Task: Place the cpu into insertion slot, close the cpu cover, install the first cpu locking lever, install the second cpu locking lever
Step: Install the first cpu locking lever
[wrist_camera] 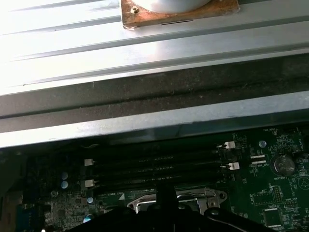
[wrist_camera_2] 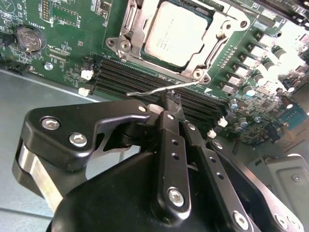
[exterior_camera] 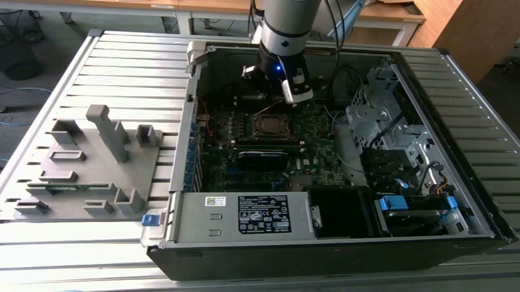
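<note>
end effector (wrist_camera_2: 170, 100) tips together at lever wire (wrist_camera_2: 145, 92) — nr cpu cover (wrist_camera_2: 216, 44) edge.

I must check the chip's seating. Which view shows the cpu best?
The second wrist view: the cpu lies framed by the cpu cover. The exterior view shows it small; the first wrist view, the cover's edge.

Overhead of insertion slot (exterior_camera: 271, 124): clear. Drive cage (exterior_camera: 379, 119) crowds 3 o'clock, case wall (exterior_camera: 193, 121) 9 o'clock, arm (exterior_camera: 284, 24) 12 o'clock.
</note>
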